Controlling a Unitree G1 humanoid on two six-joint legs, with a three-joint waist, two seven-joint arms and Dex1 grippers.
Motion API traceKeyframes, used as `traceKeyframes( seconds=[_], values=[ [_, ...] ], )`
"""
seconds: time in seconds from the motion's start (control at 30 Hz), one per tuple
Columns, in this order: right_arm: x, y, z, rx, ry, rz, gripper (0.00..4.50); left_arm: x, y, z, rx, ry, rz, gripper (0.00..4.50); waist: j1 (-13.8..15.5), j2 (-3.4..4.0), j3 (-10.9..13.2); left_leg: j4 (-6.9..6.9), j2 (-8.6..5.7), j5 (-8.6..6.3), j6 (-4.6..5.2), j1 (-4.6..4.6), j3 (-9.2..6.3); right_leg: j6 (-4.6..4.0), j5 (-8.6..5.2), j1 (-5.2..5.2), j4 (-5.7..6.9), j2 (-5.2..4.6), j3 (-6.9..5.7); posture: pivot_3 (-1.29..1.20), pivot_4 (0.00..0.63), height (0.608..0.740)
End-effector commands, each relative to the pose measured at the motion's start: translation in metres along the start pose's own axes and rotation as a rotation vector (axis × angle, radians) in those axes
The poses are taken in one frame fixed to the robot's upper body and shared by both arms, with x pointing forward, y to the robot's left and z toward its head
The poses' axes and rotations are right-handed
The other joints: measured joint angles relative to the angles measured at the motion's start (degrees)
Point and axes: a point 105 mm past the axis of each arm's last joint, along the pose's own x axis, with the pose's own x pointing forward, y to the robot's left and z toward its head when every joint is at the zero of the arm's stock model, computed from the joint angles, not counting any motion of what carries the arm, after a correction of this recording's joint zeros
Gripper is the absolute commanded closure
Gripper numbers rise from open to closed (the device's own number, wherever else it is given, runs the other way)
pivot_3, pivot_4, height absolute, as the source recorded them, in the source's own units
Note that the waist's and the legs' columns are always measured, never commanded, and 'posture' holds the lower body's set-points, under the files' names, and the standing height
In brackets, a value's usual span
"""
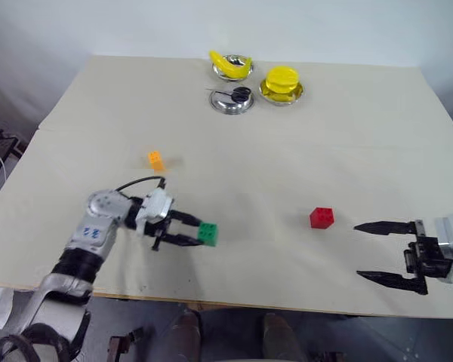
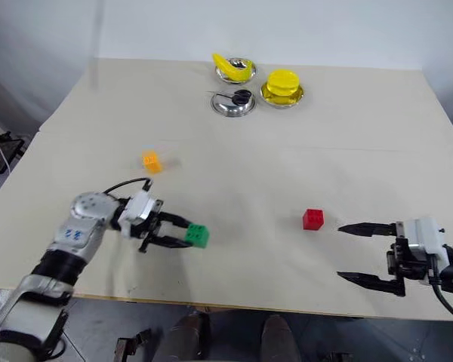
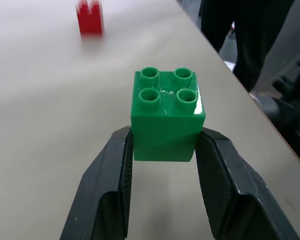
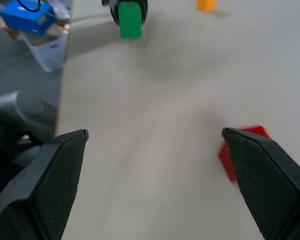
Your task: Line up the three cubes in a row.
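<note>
Left gripper [image 1: 202, 234] in the lower left of the left eye frame is clenching the green cube [image 1: 208, 234], one black finger pressing each side, studs facing up. In the left wrist view the cube [image 3: 166, 115] is sitting between the fingertips [image 3: 121, 165], with the table [image 1: 287, 166] beneath.

Right gripper [image 1: 370, 251] in the lower right is standing released, jaws spread wide, gripping nothing.

Red cube [image 1: 322, 218] is resting on the table right of centre, just to the picture-left of the upper right finger and apart from it.

Orange cube [image 1: 156, 160] is lying left of centre, above the left gripper.

Three steel bowls [image 1: 232, 102], two holding yellow items and one a black item, are clustering at the top centre.
</note>
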Motion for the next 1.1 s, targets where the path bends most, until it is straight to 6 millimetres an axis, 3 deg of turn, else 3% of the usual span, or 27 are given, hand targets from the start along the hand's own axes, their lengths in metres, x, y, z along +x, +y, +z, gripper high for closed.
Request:
traceKeyframes(
  seconds=[0.03, 0.2, 0.37, 0.6, 0.8, 0.97, 1.1],
  values=[
    [-0.022, -0.001, 0.003, -0.043, 0.047, -0.015, 0.0, 0.033, 0.02, 0.003, 0.045, 0.04, -0.031, 3.04, 0.2, 0.0, 0.0, 0.01, -0.03, 0.0, 0.0, 0.0, 0.0, 0.05, 0.02, 0.02, -0.04, -0.02, 0.01, 0.0, 0.15, 0.74],
    [-0.026, 0.003, 0.004, -0.039, 0.051, -0.04, 0.0, 0.07, 0.049, -0.001, 0.068, 0.134, -0.013, 3.04, -0.4, -0.11, 0.1, 0.0, -0.02, -0.04, 0.07, -0.07, 0.07, 0.15, 0.08, 0.01, -0.33, 0.01, 0.05, 0.0, 0.15, 0.74],
    [-0.023, 0.01, 0.007, -0.044, 0.03, -0.07, 0.0, 0.084, 0.066, -0.004, 0.032, 0.162, 0.05, 3.04, -0.4, -0.2, 0.1, 0.0, -0.02, -0.04, 0.07, -0.13, 0.11, 0.16, 0.08, -0.06, -0.34, 0.0, 0.06, 0.0, 0.15, 0.74],
    [-0.019, 0.018, 0.006, -0.037, 0.012, -0.099, 0.0, 0.09, 0.073, -0.01, -0.024, 0.184, 0.093, 3.04, 0.0, -0.25, 0.1, 0.1, -0.06, -0.03, 0.05, -0.19, 0.09, 0.27, 0.14, -0.01, -0.36, -0.04, 0.06, 0.0, 0.15, 0.74],
    [-0.015, 0.017, 0.006, -0.04, 0.003, -0.103, 0.0, 0.091, 0.063, -0.013, -0.031, 0.187, 0.019, 3.04, 0.0, -0.25, 0.1, 0.09, -0.07, -0.03, 0.04, -0.18, 0.09, 0.29, 0.15, 0.0, -0.36, -0.04, 0.07, 0.0, 0.15, 0.74],
    [-0.01, 0.015, 0.007, -0.043, -0.013, -0.099, 0.0, 0.081, 0.063, -0.008, -0.032, 0.152, 0.019, 1.44, -0.1, -0.25, 0.1, 0.08, -0.06, -0.03, 0.04, -0.19, 0.09, 0.29, 0.15, -0.04, -0.35, -0.03, 0.07, 0.0, 0.15, 0.74],
    [-0.007, 0.012, 0.008, -0.045, -0.022, -0.093, 0.0, 0.059, 0.061, -0.004, -0.007, 0.137, 0.029, 0.16, -0.3, -0.25, 0.1, 0.08, -0.06, -0.02, 0.03, -0.19, 0.09, 0.29, 0.15, -0.05, -0.34, -0.03, 0.07, 0.0, 0.15, 0.74]
  ],
)
